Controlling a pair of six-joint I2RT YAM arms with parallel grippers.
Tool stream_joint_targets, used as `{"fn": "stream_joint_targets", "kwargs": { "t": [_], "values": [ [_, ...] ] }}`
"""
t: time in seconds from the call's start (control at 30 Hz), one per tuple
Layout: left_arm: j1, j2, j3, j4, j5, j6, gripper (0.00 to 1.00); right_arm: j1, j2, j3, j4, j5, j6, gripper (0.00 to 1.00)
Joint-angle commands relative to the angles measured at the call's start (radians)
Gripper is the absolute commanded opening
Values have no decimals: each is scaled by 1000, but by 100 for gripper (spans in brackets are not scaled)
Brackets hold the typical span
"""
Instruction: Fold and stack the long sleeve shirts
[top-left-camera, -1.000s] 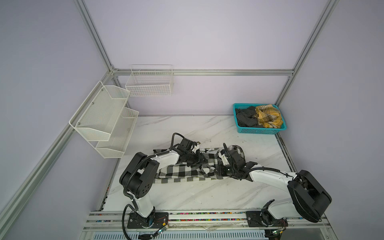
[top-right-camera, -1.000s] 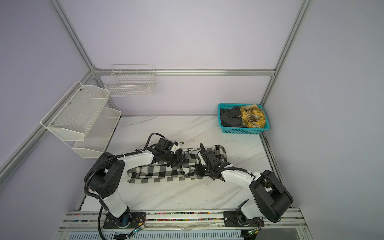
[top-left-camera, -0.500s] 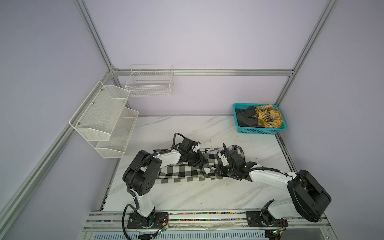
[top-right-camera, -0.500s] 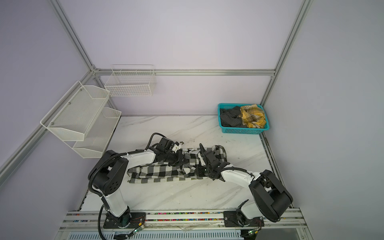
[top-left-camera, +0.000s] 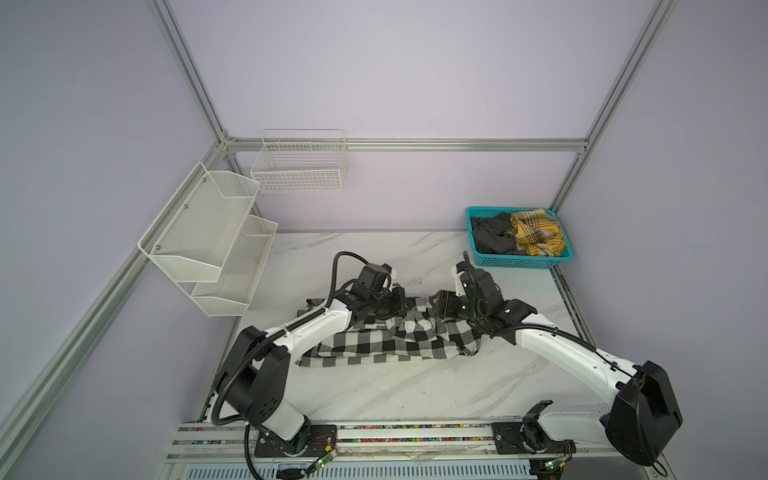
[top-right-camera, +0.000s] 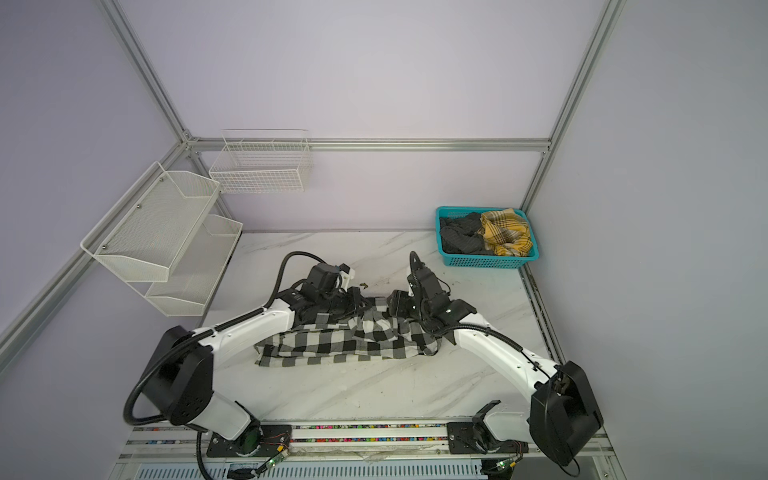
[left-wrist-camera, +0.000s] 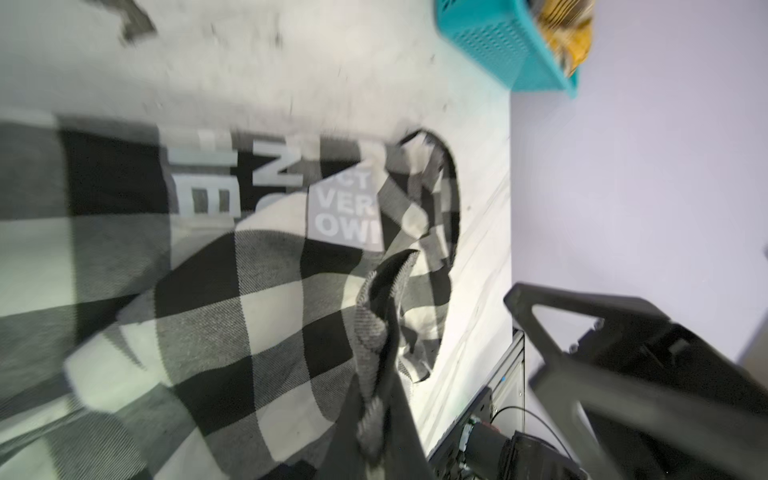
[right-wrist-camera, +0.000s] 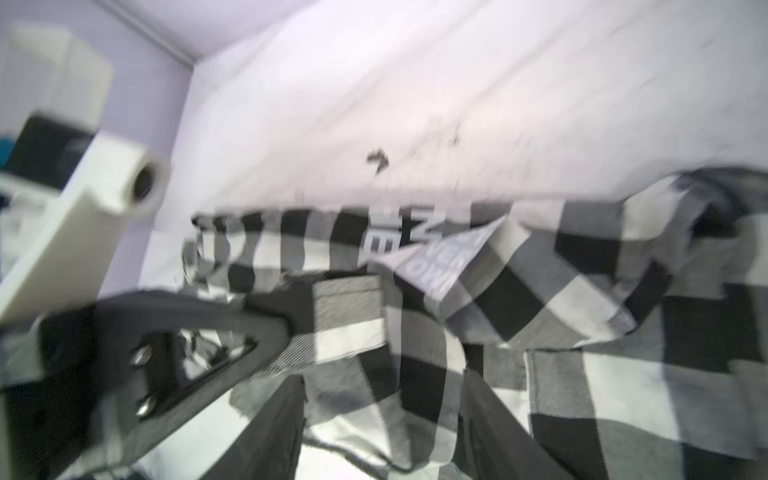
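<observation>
While the left pincer (top-left-camera: 400, 306) had stood part open a second before, it was now clamped on a raised fold of the shirt (top-left-camera: 395, 340), and the left wrist view showed checked cloth (left-wrist-camera: 208, 311) squeezed between its fingers (left-wrist-camera: 409, 436). The shirt lay crumpled across the middle of the table (top-left-camera: 415, 395) in both top views, long side running left to right between the two arms. Its white letters (left-wrist-camera: 274, 174) sat near the far edge. The near edge had stayed about where it was.

The right pincer (top-left-camera: 437, 305) faced the left one across a bunched ridge of cloth. In the blurred right wrist view its fingers (right-wrist-camera: 274, 419) stood apart over the shirt (right-wrist-camera: 582, 291), holding nothing that could be made out. That wrist had drawn back toward the rear of the table since the earlier frames.

Well apart at the far right corner, the basket (top-left-camera: 523, 262) of dark and yellow cloth was unchanged.
</observation>
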Motion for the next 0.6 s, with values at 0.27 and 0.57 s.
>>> {"fn": "stream_joint_targets", "kwargs": {
  "t": [0.27, 0.57],
  "values": [
    [4, -422, -1, -78, -467, -94, 0, -182, 122, 124, -183, -7, 119, 60],
    [-9, -528, -26, -85, -562, -163, 0, -224, 198, 116, -162, -77, 77, 52]
  ]
}}
